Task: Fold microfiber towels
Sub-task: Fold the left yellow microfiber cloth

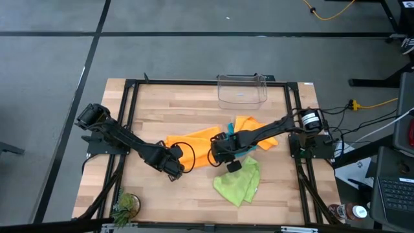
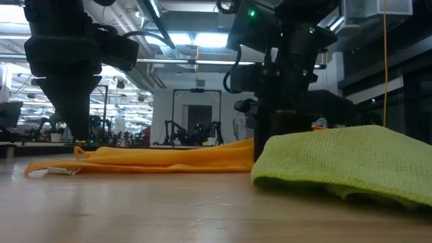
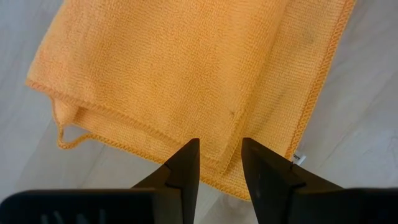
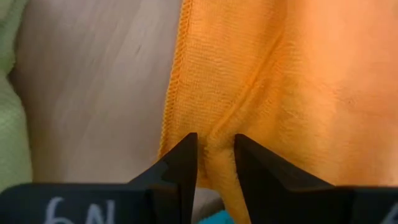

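Centrally, the right gripper straddles a ridge of the flat orange microfiber towel on the wooden table; the left gripper, fingers spread, straddles its opposite edge. A crumpled lime-green microfiber towel lies beside.

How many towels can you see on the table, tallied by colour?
Orange towels: 2, as far as the overlap shows
Teal-blue towel: 1, mostly hidden
Lime green towel: 1
Total: 4
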Controlling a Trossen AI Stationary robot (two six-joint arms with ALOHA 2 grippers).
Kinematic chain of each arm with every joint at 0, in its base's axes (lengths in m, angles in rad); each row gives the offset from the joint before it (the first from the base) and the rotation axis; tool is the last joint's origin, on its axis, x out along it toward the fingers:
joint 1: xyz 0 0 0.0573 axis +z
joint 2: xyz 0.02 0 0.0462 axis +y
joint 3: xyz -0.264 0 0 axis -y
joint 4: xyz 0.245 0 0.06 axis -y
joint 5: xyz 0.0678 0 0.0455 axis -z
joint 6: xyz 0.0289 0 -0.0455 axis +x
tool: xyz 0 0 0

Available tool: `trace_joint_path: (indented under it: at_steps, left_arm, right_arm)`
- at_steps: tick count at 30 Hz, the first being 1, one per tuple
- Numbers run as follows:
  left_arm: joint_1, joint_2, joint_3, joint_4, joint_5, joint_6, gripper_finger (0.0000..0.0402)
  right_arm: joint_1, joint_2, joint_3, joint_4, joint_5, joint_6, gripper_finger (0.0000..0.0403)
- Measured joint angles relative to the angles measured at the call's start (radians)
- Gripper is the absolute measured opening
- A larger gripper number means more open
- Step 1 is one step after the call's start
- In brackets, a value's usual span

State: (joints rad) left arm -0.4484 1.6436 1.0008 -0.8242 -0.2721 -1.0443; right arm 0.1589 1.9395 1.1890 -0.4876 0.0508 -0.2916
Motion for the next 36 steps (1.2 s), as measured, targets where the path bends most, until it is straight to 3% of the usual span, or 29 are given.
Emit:
trace_joint_path:
  at_steps: [14,25,36]
  left_arm:
    - [0.0,0.0,0.0,0.005,-0.001,0.0,0.0112]
    - [0.0,0.0,0.0,0.005,-0.001,0.0,0.0112]
    - [0.0,0.0,0.0,0.005,-0.001,0.0,0.0112]
  right_arm:
    - [0.0,0.01,0.002,0.006,0.001,0.021,0.0109]
    - [0.0,0.007,0.001,-0.002,-0.002,0.02,0.0064]
    - [-0.001,0.007,0.051,-0.078,-0.004,0.017,0.0061]
